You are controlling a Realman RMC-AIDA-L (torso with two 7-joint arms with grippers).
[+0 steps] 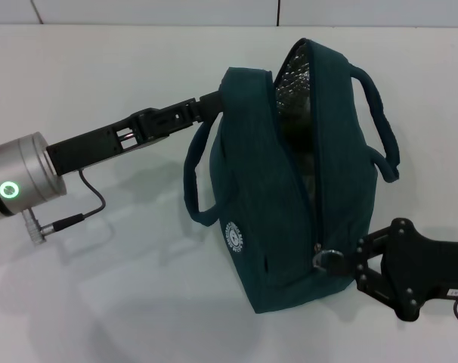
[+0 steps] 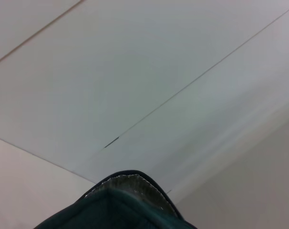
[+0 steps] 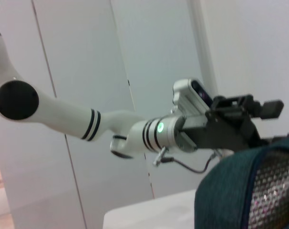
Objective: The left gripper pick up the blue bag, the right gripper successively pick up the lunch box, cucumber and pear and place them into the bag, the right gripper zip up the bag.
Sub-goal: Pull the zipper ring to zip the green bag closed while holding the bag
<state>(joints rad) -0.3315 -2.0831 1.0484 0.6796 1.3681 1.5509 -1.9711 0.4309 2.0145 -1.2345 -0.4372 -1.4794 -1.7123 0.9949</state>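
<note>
The blue bag point(image 1: 274, 204) stands upright on the white table, its top gaping so the silver foil lining point(image 1: 289, 76) shows. My left gripper point(image 1: 214, 102) reaches in from the left and is part open around the bag's upper rim; the left wrist view shows that rim point(image 2: 128, 183) close up. My right gripper point(image 1: 363, 263) sits low at the bag's near right end, just beside the zipper's ring pull point(image 1: 329, 260). In the right wrist view the left gripper point(image 3: 240, 119) rests on the bag point(image 3: 230, 191). The lunch box, cucumber and pear are out of view.
The white table point(image 1: 123, 302) spreads to the left and in front of the bag. A thin black cable point(image 1: 93, 204) loops under the left arm's silver cuff point(image 1: 17, 181). Pale wall panels point(image 3: 87, 71) stand behind the table.
</note>
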